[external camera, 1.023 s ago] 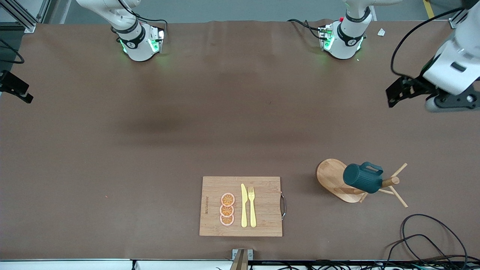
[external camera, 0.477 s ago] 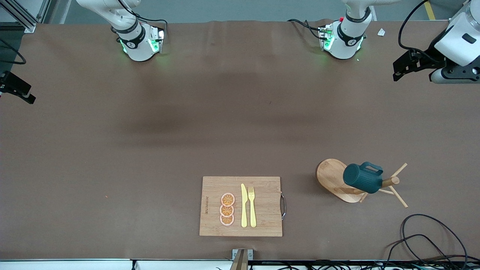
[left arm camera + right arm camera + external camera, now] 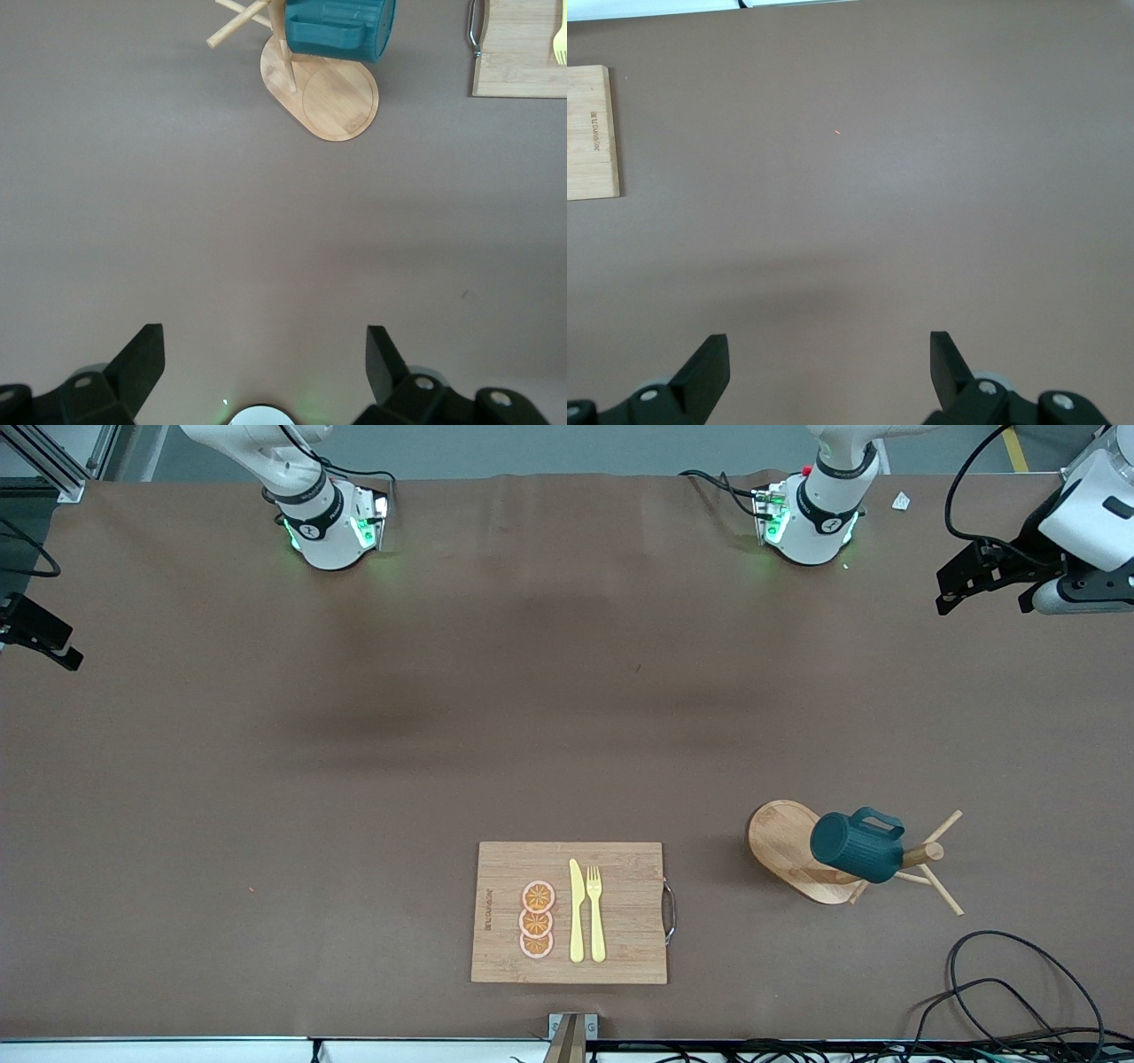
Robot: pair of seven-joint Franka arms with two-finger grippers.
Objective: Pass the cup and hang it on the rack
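Mostly clear scene, few gaps. Cup (image 3: 857, 847) hung on rack (image 3: 788, 849) toward left arm's end of table, lying sideways on a peg near top of post, handle up in front view; mouth faces away from front cam, so inside not visible. Cup hides middle of post and the peg carrying it; can't tell exactly which peg. In left wrist view cup (image 3: 341, 27) cut off by frame edge, rack (image 3: 332, 93) base fully in shot, pegs partly cropped.

Left gripper (image 3: 992, 580) up in air at left arm's end of table, over bare tabletop close to table edge, well apart from rack. Wrist partly cut by frame edge in front view. Left wrist view: fingers (image 3: 137, 359) spread wide, nothing between, pointing at bare table (image 3: 266, 248).

Right gripper (image 3: 828, 367) seen properly only in its own wrist view: fingers wide apart, empty, over bare table. Front view shows just a dark bit at frame edge at right arm's end; rest out of shot.

Cutting board (image 3: 570, 912) nearer front cam, about mid-table, well apart from rack. On it: 3 orange slices (image 3: 537, 920) in a row, yellow knife (image 3: 577, 911), yellow fork (image 3: 595, 912) side by side. Black cable (image 3: 1019, 979) looped on table nearer front cam than rack, partly off frame.
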